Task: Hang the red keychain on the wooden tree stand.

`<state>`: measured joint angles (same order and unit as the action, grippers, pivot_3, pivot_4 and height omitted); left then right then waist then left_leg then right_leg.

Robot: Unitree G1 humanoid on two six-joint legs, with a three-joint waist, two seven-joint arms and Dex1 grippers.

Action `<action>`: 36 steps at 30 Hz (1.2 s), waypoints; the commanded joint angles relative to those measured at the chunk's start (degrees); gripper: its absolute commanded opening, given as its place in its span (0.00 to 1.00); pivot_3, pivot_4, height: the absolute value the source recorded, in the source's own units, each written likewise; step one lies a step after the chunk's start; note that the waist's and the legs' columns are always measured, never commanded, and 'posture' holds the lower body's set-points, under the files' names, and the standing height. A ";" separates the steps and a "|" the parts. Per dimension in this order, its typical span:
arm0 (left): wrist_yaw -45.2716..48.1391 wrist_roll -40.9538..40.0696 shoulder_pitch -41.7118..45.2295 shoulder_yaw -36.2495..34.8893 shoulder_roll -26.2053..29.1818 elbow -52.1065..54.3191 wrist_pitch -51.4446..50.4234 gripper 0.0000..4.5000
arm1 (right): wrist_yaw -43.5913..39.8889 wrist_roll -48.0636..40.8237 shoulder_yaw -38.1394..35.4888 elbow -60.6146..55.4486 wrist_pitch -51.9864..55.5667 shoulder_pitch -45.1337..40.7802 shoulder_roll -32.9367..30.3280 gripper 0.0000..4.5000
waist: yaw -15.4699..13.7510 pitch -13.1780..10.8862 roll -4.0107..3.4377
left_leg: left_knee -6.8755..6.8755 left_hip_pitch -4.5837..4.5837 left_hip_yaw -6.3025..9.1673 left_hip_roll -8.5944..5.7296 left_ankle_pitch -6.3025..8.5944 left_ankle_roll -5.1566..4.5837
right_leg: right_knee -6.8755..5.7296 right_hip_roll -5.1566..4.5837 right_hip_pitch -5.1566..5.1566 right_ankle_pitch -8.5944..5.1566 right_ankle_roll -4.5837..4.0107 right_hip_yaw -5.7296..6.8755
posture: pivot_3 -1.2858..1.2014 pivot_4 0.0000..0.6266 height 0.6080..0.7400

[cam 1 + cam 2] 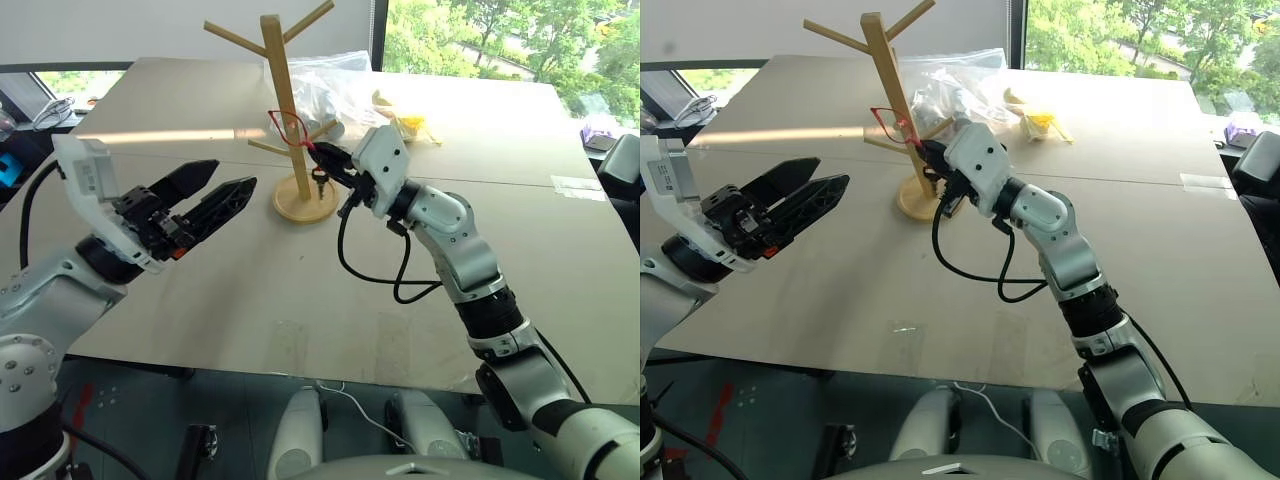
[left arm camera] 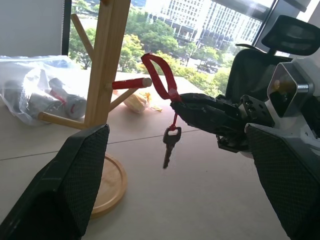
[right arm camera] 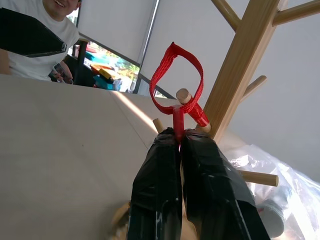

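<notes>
Pinching the red cord keychain (image 3: 176, 85) with its small silver key, my right gripper (image 3: 179, 137) is clamped shut, the loop just off the end of a red-tipped peg of the light-wood tree stand (image 1: 283, 100) on the counter (image 1: 300, 290). Moving the loop onto the peg and releasing remain, I judge. Left gripper (image 1: 215, 185) hangs open, empty.

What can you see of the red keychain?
The keychain is a flat red strap loop with a small silvery key dangling below it. The right tool pinches it shut where loop meets key. The loop stands open and upright right at a red-taped peg of the stand.
</notes>
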<state>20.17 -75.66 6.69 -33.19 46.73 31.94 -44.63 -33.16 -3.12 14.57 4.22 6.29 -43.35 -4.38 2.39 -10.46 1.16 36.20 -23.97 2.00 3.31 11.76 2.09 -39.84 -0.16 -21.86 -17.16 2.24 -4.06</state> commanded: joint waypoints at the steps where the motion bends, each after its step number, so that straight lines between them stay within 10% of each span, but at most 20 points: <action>1: 0.58 -0.16 0.08 -1.15 0.83 1.17 1.25 1.00 | 0.81 0.84 0.18 -0.66 0.14 -1.70 0.35 0.01 | -0.01 0.00 0.00 | 0.00 0.00 0.00 0.00 0.00 0.00 | 0.00 0.00 0.00 0.00 0.00 0.00 | 0.52 0.24 1.00; 22: 0.11 1.22 2.44 0.88 0.61 0.04 1.58 1.00 | 2.22 0.39 -1.59 0.51 8.16 -2.52 1.20 0.01 | 0.00 0.00 0.00 | -0.05 0.00 -0.01 0.00 0.00 0.00 | 0.02 0.00 -0.01 0.00 0.00 0.00 | 0.52 0.24 1.00; 31: 3.79 5.24 3.90 1.01 7.13 -6.04 -1.12 1.00 | -13.76 -8.69 -5.69 -11.08 16.85 1.81 -15.79 0.95 | -0.28 -0.04 -0.01 | -0.08 -0.05 -0.01 -0.01 0.00 0.00 | 0.12 -0.03 -0.02 -0.01 0.00 0.02 | 0.52 0.24 1.00; 36: 14.65 12.02 3.95 1.57 14.50 -12.61 -0.85 1.00 | -22.79 -20.94 -11.53 -14.94 30.00 -1.19 -25.88 0.99 | 0.15 -0.17 -0.04 | -0.18 -0.02 -0.07 -0.01 0.00 -0.01 | 0.11 0.00 -0.09 -0.02 -0.01 -0.02 | 0.52 0.24 1.00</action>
<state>31.30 -65.18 9.78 -30.91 59.78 20.42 -46.00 -53.40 -19.50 5.22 -6.68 32.64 -42.20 -29.45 2.54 -10.63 1.12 35.95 -23.99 1.87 3.30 11.76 2.08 -39.74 -0.16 -22.04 -17.18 2.23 -4.14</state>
